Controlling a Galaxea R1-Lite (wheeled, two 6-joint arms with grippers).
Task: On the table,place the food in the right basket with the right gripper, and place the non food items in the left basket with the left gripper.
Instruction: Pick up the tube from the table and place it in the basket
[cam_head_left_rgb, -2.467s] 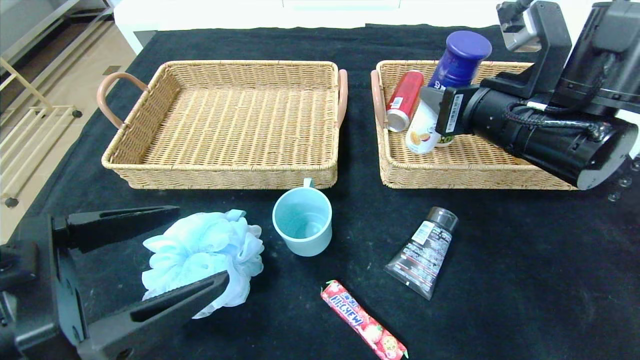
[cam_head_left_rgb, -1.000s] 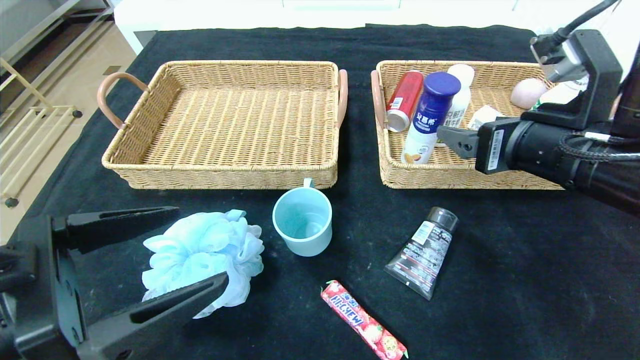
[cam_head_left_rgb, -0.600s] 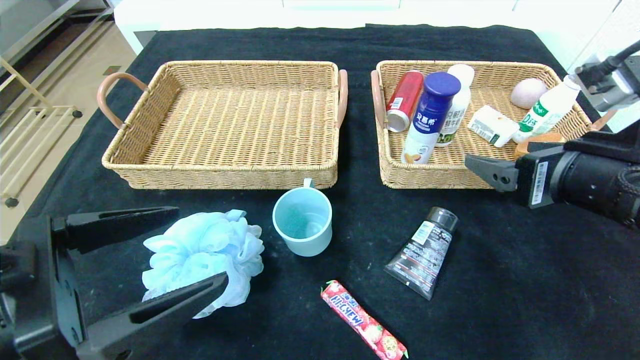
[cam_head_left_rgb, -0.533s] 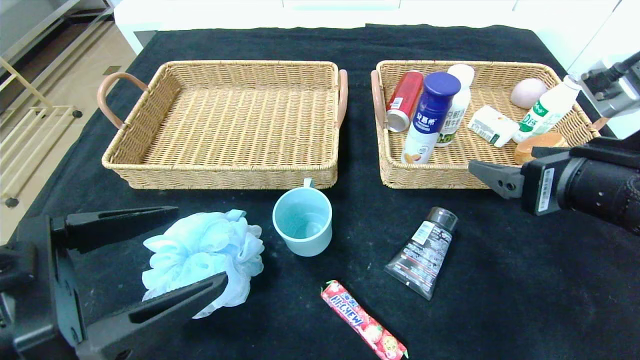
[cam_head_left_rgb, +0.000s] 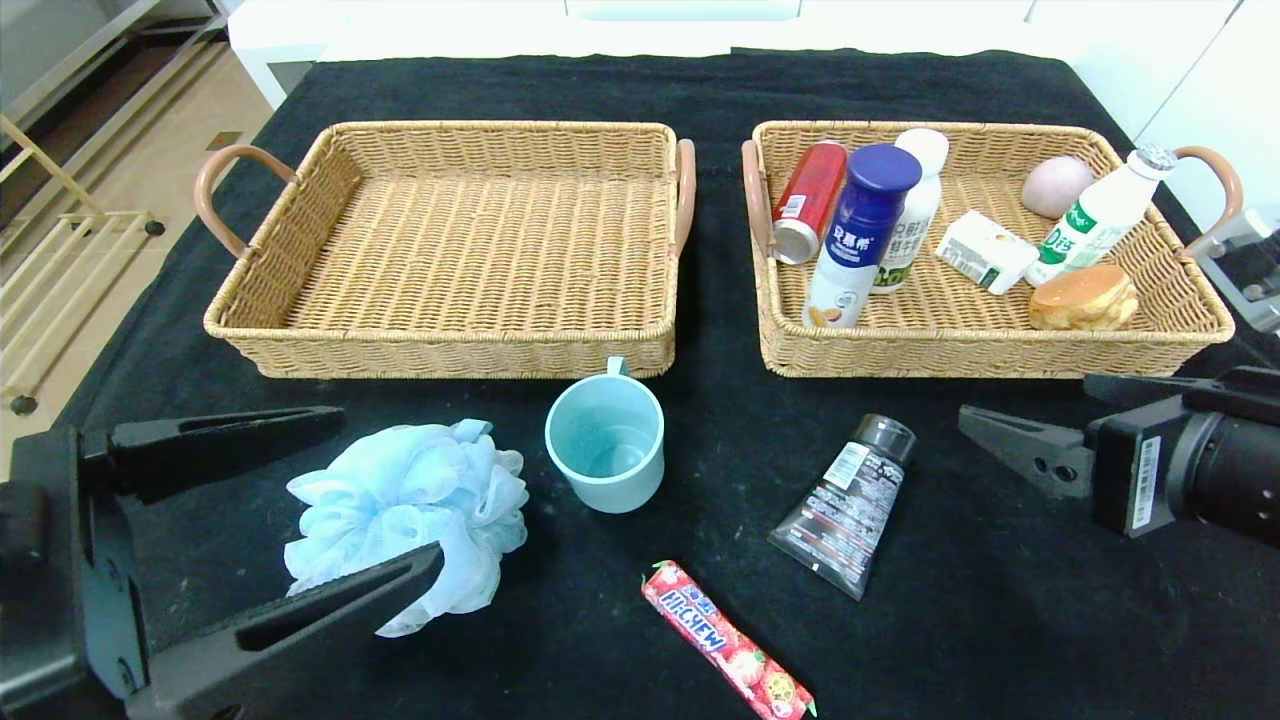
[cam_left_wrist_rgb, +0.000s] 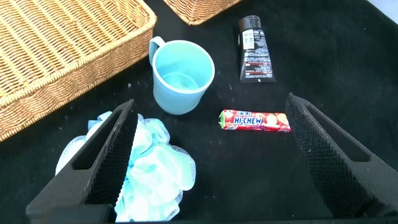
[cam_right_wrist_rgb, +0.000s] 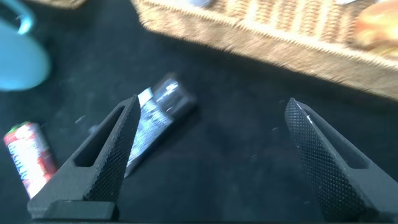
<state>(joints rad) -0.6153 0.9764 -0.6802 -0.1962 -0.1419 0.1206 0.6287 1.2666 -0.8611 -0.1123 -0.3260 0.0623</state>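
In the right basket (cam_head_left_rgb: 950, 355) stand a white bottle with a blue cap (cam_head_left_rgb: 862, 235) and a white-capped bottle (cam_head_left_rgb: 912, 215); another white bottle with green print (cam_head_left_rgb: 1095, 220) leans at its right. The red Hi-Chew stick (cam_head_left_rgb: 725, 640) (cam_left_wrist_rgb: 255, 121) lies at the table's front. My right gripper (cam_head_left_rgb: 1022, 398) (cam_right_wrist_rgb: 211, 102) hovers open and empty in front of that basket, right of the dark tube (cam_head_left_rgb: 848, 505) (cam_right_wrist_rgb: 155, 112). My left gripper (cam_head_left_rgb: 390, 487) (cam_left_wrist_rgb: 210, 102) is open; one finger hovers above the pale-blue pouf (cam_head_left_rgb: 410, 515) (cam_left_wrist_rgb: 149, 174). The teal mug (cam_head_left_rgb: 605, 445) stands before the empty left basket (cam_head_left_rgb: 450, 350).
The right basket also holds a red can (cam_head_left_rgb: 808, 200), a pink ball (cam_head_left_rgb: 1057, 186), a white packet (cam_head_left_rgb: 985, 252) and a bun (cam_head_left_rgb: 1085, 297). The black-clothed table (cam_head_left_rgb: 1000, 620) ends at a white counter at the back and open floor to the left.
My right gripper let go of the blue-capped bottle, which now stands in the right basket. It then drew back over the basket's front rim and dropped low over the table. The left arm barely shifted.
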